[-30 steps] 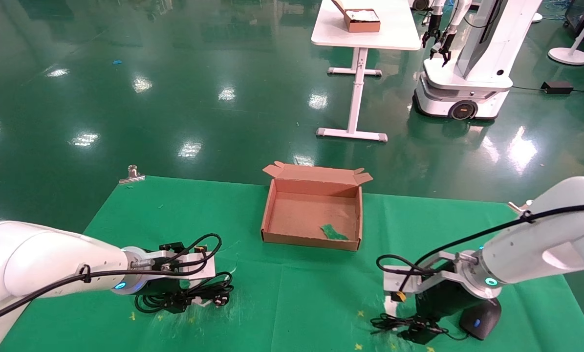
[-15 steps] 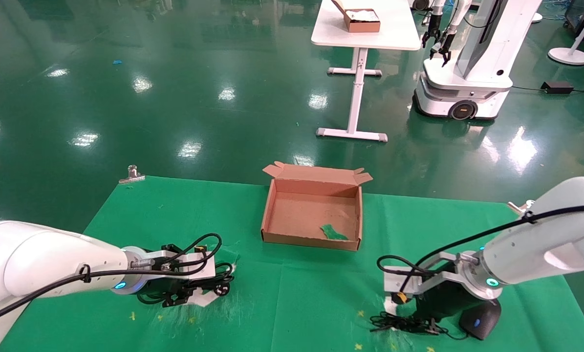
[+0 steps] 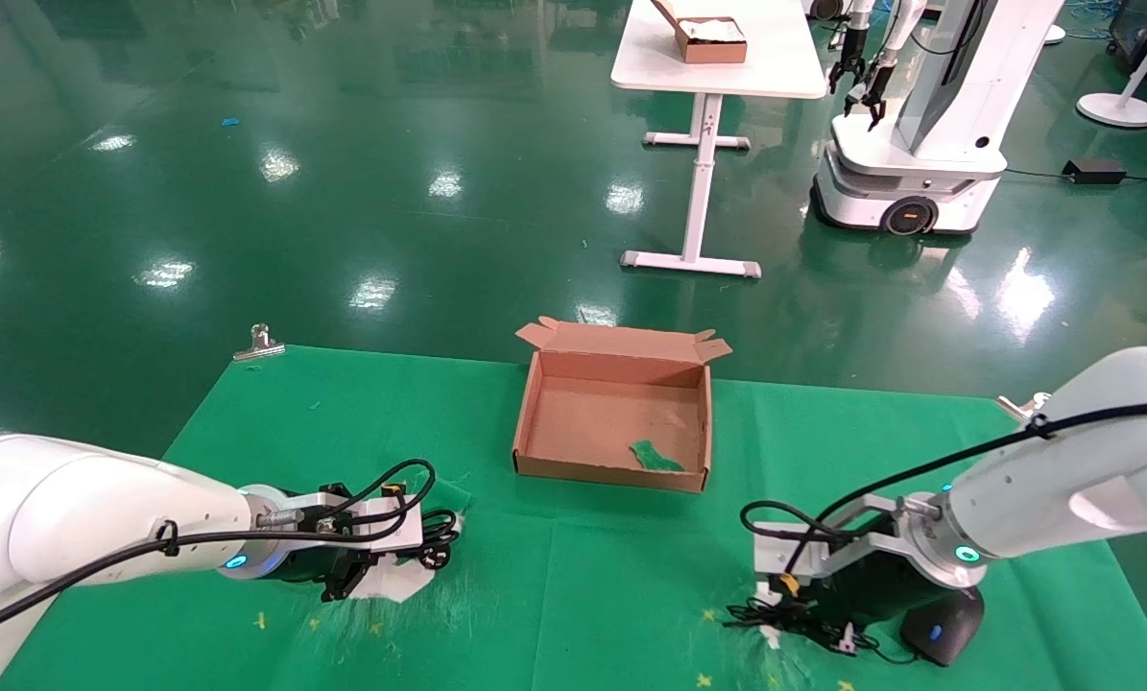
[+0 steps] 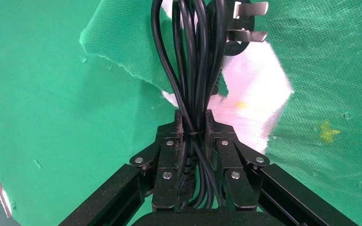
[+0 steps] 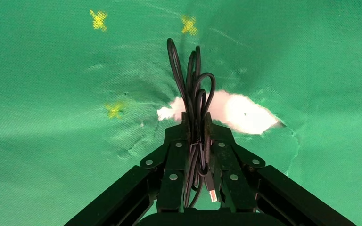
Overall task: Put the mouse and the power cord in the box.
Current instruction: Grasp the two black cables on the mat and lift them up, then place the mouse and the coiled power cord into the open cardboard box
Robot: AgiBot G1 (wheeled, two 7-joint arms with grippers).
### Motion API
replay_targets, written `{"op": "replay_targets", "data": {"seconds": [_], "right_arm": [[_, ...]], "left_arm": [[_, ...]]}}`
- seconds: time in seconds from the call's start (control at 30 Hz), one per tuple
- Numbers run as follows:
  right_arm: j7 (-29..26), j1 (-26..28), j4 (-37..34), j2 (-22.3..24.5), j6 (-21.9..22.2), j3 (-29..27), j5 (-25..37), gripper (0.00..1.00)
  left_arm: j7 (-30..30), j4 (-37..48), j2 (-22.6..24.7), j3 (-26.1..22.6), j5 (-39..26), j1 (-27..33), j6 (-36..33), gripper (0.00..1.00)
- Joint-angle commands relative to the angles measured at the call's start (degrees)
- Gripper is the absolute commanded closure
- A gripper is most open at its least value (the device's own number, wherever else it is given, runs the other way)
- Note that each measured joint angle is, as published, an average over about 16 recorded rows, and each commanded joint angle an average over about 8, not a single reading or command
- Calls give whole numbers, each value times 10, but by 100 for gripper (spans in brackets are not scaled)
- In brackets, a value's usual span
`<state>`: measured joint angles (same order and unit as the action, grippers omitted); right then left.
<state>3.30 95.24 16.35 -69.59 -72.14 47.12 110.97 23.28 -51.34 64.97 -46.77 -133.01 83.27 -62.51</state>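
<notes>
The box [image 3: 611, 471] sits open at the middle of the green cloth, holding only a green scrap. My left gripper [image 3: 345, 579] is low at the front left, shut on the power cord [image 4: 194, 61]. The cord's loops are squeezed between the jaws, and its plug [image 4: 245, 21] lies just past them. My right gripper [image 3: 796, 603] is low at the front right, shut on the bundled thin cable [image 5: 193, 80] of the mouse [image 3: 940, 629]. The mouse body rests on the cloth beside that gripper.
The cloth is torn under both grippers, showing white table [image 4: 252, 89] [image 5: 242, 112]. A metal clip [image 3: 259, 343] holds the cloth's far left corner. Beyond the table stand a white desk with a smaller box [image 3: 712, 42] and another robot [image 3: 909, 144].
The left gripper has gathered the spread power cord into a tight bundle. The right gripper has sunk onto the mouse cable and shut on it.
</notes>
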Motion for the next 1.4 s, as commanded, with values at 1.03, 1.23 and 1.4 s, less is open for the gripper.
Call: {"op": "replay_targets", "data": {"seconds": [1.03, 1.23, 1.4], "right_arm": [[-70, 94, 142, 82, -9, -10, 22, 100], [-130, 105, 235, 126, -36, -10, 37, 100], [-197, 103, 340, 166, -70, -12, 44, 100]], "left_arm": [[5, -54, 59, 58, 128, 96, -23, 100], [30, -23, 131, -6, 70, 79, 99, 100], [77, -16, 140, -110, 38, 70, 208, 100]]}}
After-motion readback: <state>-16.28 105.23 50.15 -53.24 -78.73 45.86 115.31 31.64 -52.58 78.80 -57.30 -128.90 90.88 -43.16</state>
